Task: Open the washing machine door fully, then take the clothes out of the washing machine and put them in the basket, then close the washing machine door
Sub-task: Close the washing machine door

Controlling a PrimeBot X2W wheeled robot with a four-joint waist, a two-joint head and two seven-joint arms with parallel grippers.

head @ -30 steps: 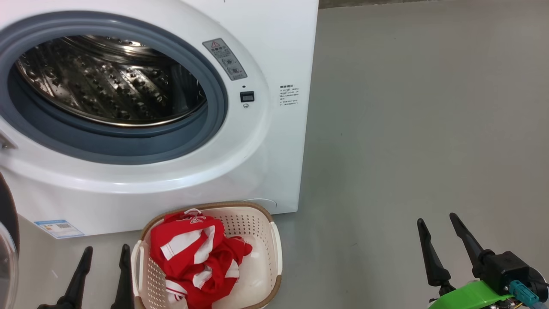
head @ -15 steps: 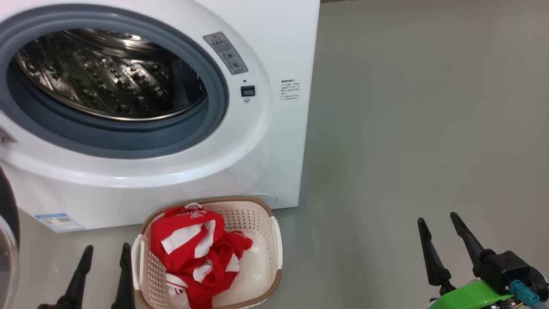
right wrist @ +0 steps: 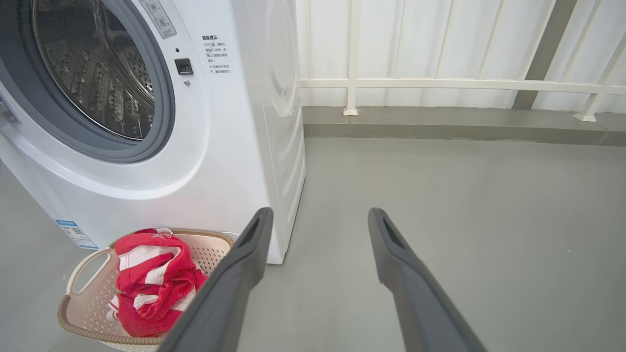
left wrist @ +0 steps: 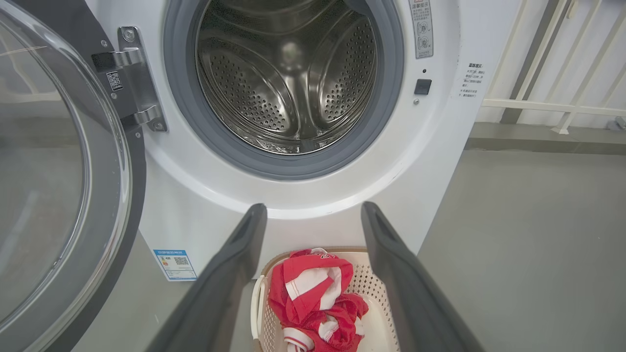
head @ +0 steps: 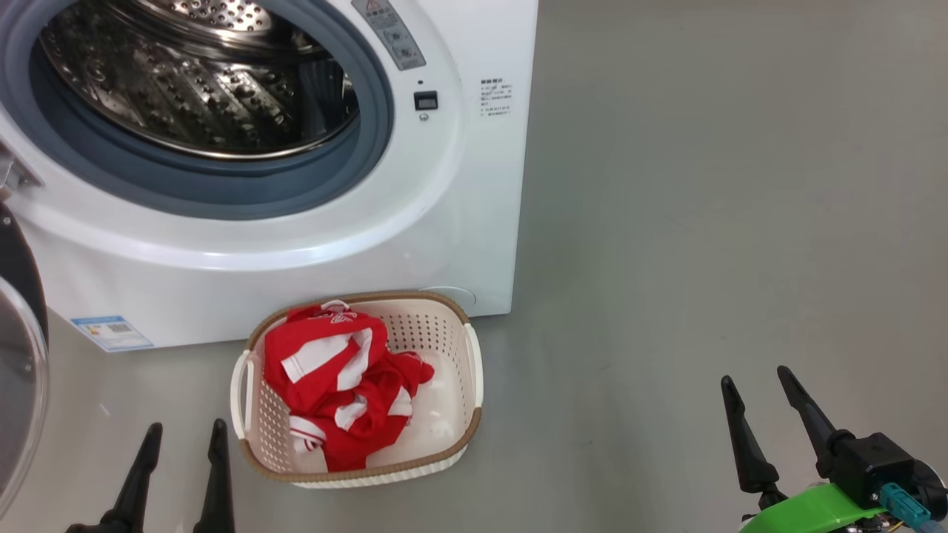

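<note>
The white washing machine [head: 459, 222] stands open, its steel drum [head: 200, 81] bare inside the grey ring. Its door [left wrist: 63, 195], black-rimmed with a glass window, hangs swung out on the left; an edge of the door [head: 18, 370] shows at the head view's left. Red clothes [head: 337, 385] with white stripes lie in the cream basket [head: 474, 370] on the floor before the machine. My left gripper [head: 185, 433] is open just left of the basket, holding nothing. Far to the right, my right gripper [head: 755, 377] is open over bare floor. The basket [right wrist: 83, 266] and clothes [right wrist: 154, 283] also appear in the right wrist view.
Grey floor [head: 703, 222] spreads to the right of the machine. A white railing [right wrist: 440, 83] and a low kerb [right wrist: 464, 127] run along the wall behind it. A blue label [head: 111, 333] sits low on the machine's front.
The head camera has tilted down, so the machine and basket sit higher in the picture and the whole basket shows. Both grippers keep their places.
</note>
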